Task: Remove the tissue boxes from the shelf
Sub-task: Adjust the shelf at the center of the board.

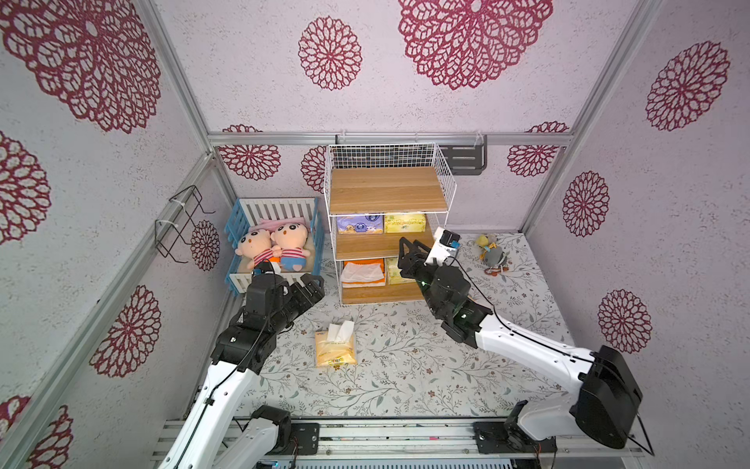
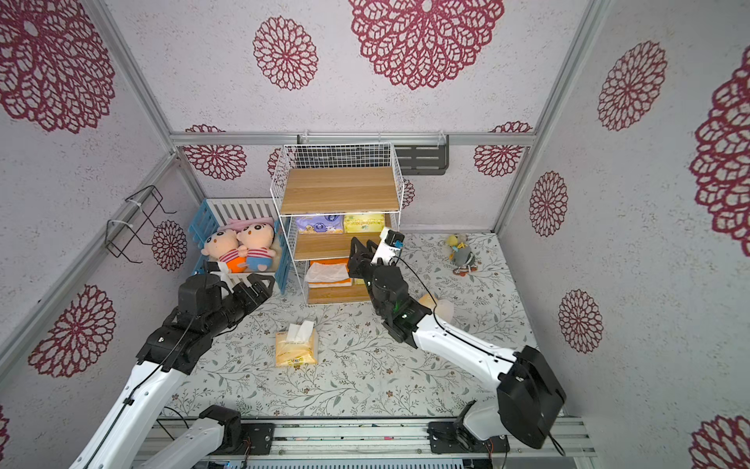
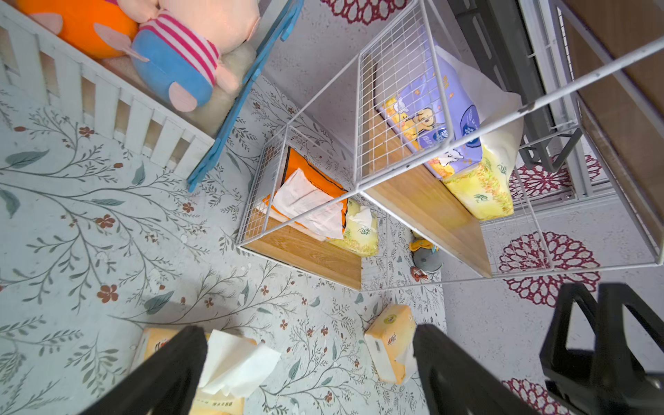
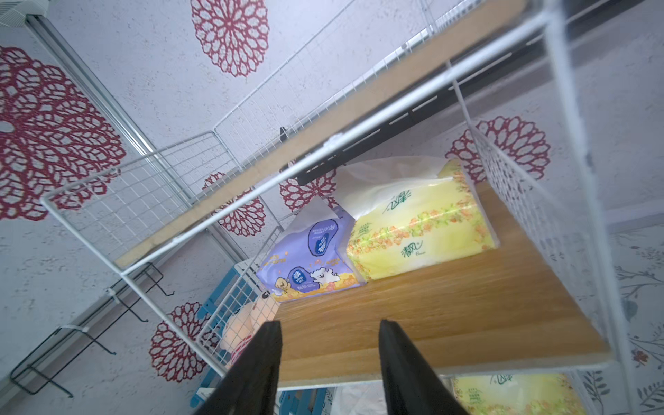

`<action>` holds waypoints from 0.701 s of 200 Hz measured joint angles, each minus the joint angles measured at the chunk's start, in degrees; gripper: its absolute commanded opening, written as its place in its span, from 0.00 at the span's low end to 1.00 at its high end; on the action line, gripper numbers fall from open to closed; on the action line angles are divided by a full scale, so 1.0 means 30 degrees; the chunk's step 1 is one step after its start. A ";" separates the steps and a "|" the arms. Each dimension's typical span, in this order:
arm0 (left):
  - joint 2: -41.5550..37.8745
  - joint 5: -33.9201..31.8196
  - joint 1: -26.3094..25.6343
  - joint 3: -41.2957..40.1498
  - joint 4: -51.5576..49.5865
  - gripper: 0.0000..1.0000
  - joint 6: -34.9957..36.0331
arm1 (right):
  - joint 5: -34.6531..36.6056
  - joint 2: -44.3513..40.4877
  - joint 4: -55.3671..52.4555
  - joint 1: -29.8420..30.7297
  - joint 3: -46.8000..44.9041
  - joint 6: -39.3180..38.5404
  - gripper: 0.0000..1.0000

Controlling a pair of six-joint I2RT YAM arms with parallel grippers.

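at lower centre, the right gripper [image 4: 328, 327], jaws half apart and empty, could clip the shelf [image 4: 449, 309] wire reaching for the yellow-green pack [image 4: 420, 230].

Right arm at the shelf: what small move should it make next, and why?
Probably ease forward along the middle board toward the yellow-green pack. The right arm has its jaws apart and empty at the board's front edge, while that pack sits farther back beside the purple pack, beyond their tips.

Left gripper [image 3: 309, 336] jaws spread wide (arm stretched forward); right gripper [image 4: 328, 325] jaws parted, empty
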 measured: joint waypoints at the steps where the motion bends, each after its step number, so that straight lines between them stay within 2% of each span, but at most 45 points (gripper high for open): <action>1: 0.0073 0.0000 0.0000 0.0029 0.0022 0.97 0.0022 | 0.0007 -0.0138 -0.0015 0.0000 -0.0073 0.0015 0.51; 45: 0.3388 0.0211 0.0000 0.2288 0.1217 0.97 0.0459 | 0.0058 -0.4007 -0.1974 0.0138 -0.2164 -0.0066 0.52; 78: 0.5071 0.0597 0.0000 0.3118 0.2025 0.97 0.0525 | 0.1020 -0.5661 -0.4590 0.0029 -0.2280 -0.0991 0.54; 111: 0.6579 0.0816 0.0000 0.3927 0.2535 0.97 0.0517 | 0.0284 -0.5741 -0.6681 -0.1676 -0.1464 -0.2178 0.57; 140: 0.7796 0.0809 0.0000 0.4838 0.2878 0.97 0.0517 | -0.1188 -0.4459 -0.7614 -0.3191 -0.0051 -0.3308 0.60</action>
